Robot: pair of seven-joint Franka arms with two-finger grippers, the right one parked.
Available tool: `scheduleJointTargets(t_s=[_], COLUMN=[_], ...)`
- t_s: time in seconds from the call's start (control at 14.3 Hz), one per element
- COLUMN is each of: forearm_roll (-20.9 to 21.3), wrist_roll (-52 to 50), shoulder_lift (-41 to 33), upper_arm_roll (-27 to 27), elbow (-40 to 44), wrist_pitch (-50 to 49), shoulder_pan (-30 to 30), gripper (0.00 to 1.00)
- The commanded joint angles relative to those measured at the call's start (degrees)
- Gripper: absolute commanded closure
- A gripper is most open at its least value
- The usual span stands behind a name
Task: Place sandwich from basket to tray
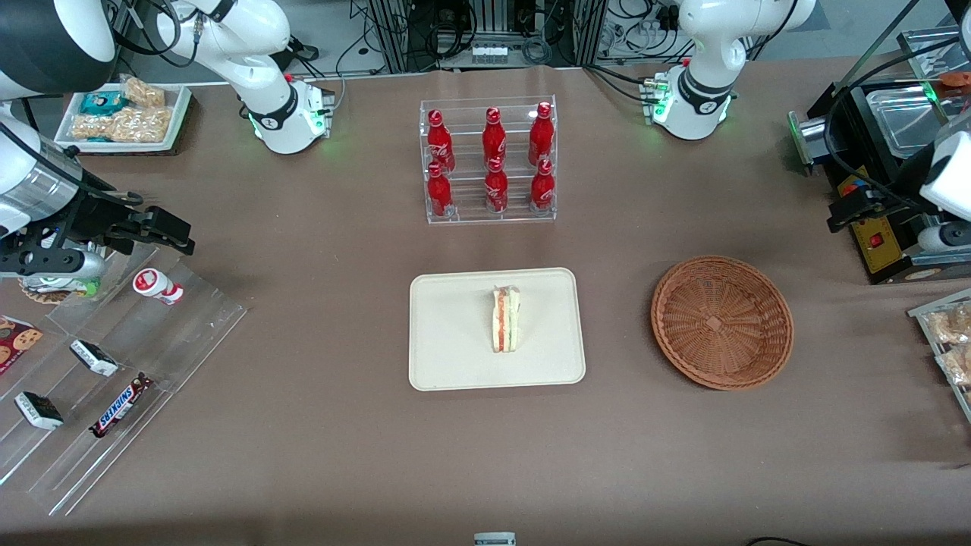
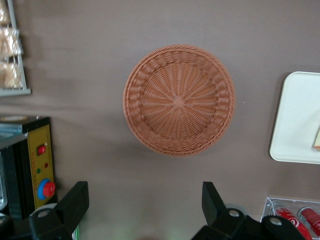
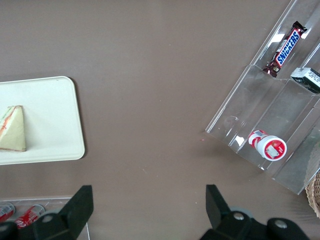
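The sandwich (image 1: 506, 318) stands on its edge near the middle of the cream-white tray (image 1: 447, 341), its orange and green filling facing up; the right wrist view shows this sandwich (image 3: 12, 130) on the tray (image 3: 50, 120) too. The wicker basket (image 1: 721, 322) lies empty beside the tray, toward the working arm's end. My gripper (image 1: 848, 211) hangs high over the table, farther from the front camera than the basket and toward the working arm's end. In the left wrist view the gripper (image 2: 144, 192) is open over bare table with nothing in it, and the basket (image 2: 179, 100) and a tray corner (image 2: 300, 120) show.
A clear rack of red bottles (image 1: 489, 163) stands farther back than the tray. A black machine with a red button (image 1: 880, 227) sits close to my gripper. A tray of snack packets (image 1: 948, 341) lies at the working arm's end. An acrylic rack with snack bars (image 1: 114, 364) lies at the parked arm's end.
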Motion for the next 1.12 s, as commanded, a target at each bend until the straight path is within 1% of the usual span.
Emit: scheduleJointTargets(t_s=[0.0,0.14,0.28,0.35,0.63,0.84,1.05], forearm_roll=[0.2,0.3,0.8,-0.2,0.8,-0.4,0.6], wrist_roll=[0.6,0.4,0.4,0.0,0.1,0.8,3.6], shoulder_lift=[2.2,1.8,0.7,0.9,1.7,1.2,1.1], upper_arm_roll=[0.1,0.1,0.1,0.1,0.4,5.6,6.4], elbow=[3.0,3.0,2.2,1.9,3.1,3.1,3.1], wrist_pitch=[0.7,2.9,2.9,3.5,3.9,3.4,1.6], shoulder_pan=[-2.8,-2.9,-3.0,-2.9,-3.9,-4.4,-4.4], gripper=[0.00,0.00,0.00,0.00,0.00,0.00,0.00])
